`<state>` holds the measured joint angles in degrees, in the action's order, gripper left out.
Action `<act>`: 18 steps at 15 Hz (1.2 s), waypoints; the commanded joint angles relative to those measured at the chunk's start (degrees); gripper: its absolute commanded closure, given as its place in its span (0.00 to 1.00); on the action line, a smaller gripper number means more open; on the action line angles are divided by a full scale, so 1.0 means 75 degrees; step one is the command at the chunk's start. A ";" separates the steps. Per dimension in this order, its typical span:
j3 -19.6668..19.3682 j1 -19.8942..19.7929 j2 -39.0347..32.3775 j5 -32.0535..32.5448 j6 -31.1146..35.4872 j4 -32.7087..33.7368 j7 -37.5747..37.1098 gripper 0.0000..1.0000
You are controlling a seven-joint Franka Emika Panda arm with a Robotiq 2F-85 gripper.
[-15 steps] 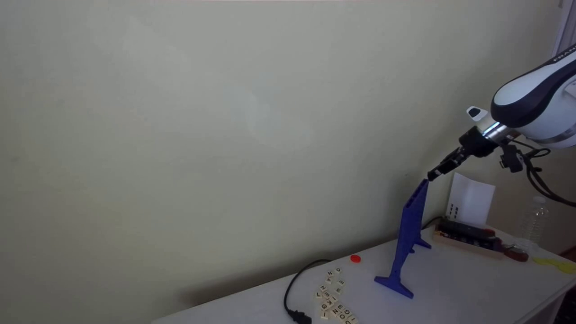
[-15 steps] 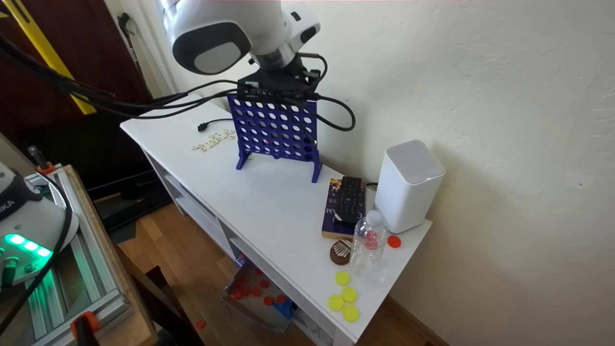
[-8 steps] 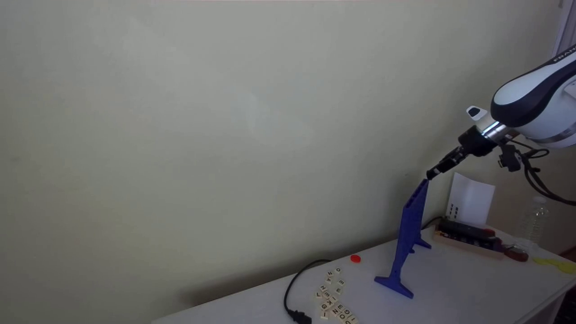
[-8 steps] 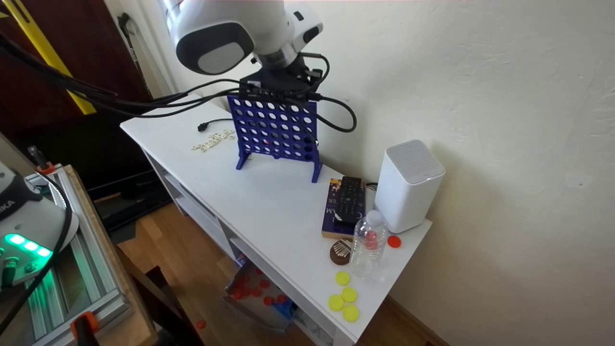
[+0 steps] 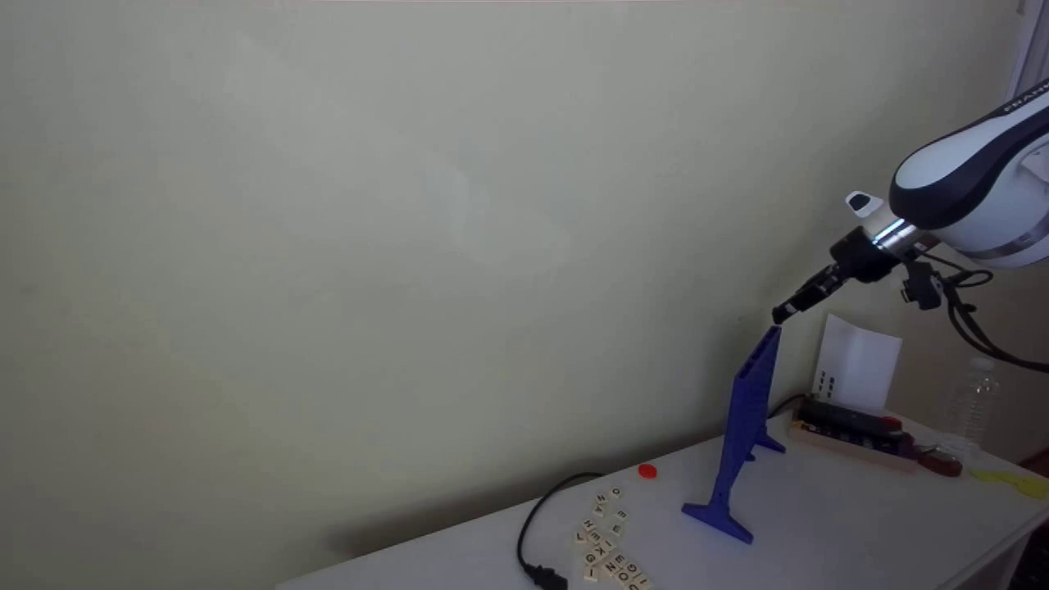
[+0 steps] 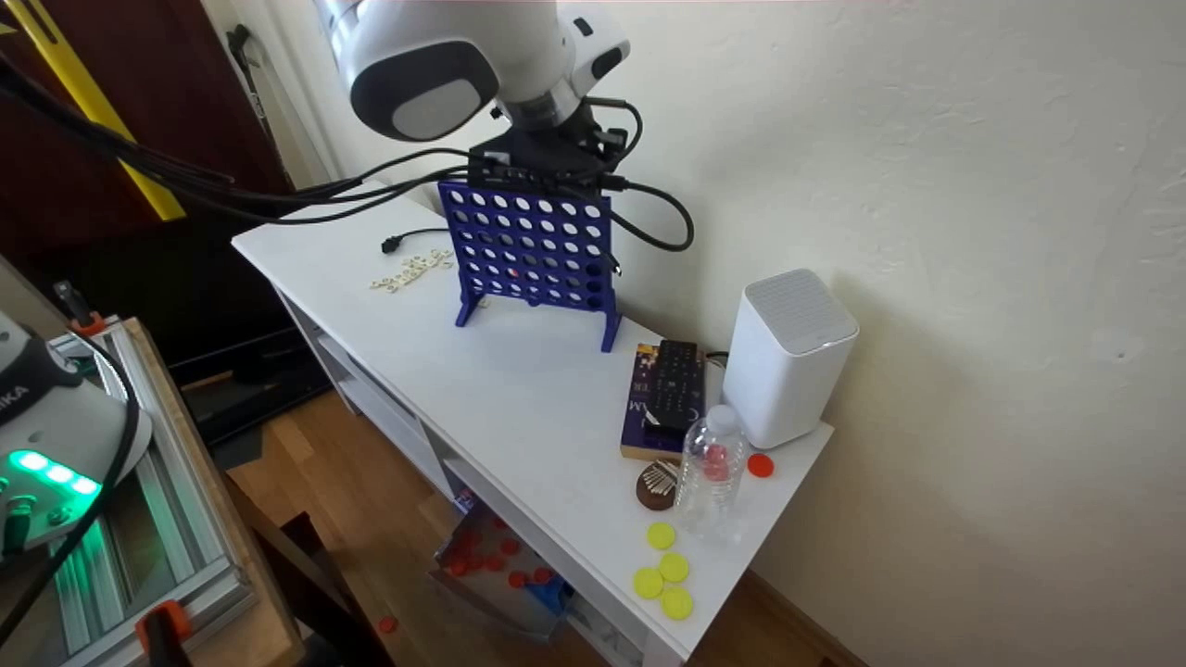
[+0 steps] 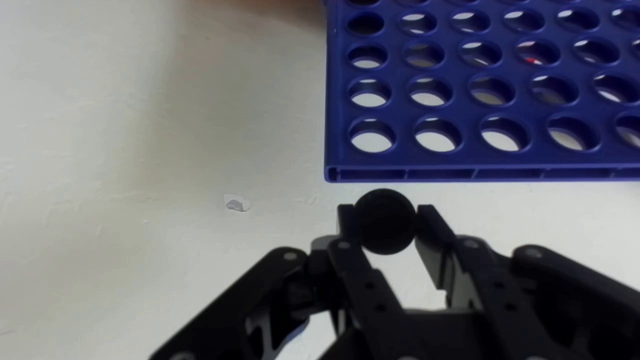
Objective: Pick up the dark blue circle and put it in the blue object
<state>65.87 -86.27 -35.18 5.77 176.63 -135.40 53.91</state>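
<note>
My gripper [image 7: 386,221] [image 5: 778,317] is shut on the dark blue circle [image 7: 385,222], which looks nearly black and is pinched by its edges at the fingertips. The blue object [image 5: 750,410] [image 6: 537,252] [image 7: 400,156] is an upright grid of round holes standing on two feet. In the wrist view, the circle sits just off the grid's slotted top edge, close to its end column, with a thin gap between. From an exterior view the fingertips appear right above the top corner. My arm hides the jaws in an exterior view. Lower holes of that end column look dark, as if filled.
On the white table [image 6: 519,389] lie letter tiles [image 5: 601,551], a red disc [image 5: 647,471] and a black plug [image 5: 545,576]. Beyond the grid are a book [image 6: 639,408] with a remote [image 6: 675,389], a white box [image 6: 788,371], a bottle [image 6: 704,491] and yellow discs [image 6: 674,567]. A wall runs behind.
My gripper has barely moved, in an exterior view just a touch to the left over the grid's corner. Its grip is unchanged, and the grid has stayed put.
</note>
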 commanded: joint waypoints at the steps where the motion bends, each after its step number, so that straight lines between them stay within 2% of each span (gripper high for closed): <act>1: -0.0162 0.0207 -0.0131 0.0307 -0.0279 0.0256 -0.0267 0.91; 12: -0.0637 0.0717 -0.0144 0.0225 -0.0416 0.0573 -0.0194 0.91; 18: -0.0696 0.0814 -0.0240 0.0216 -0.0387 0.0628 -0.0138 0.91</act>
<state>61.13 -80.92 -35.48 5.77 174.71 -132.24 53.78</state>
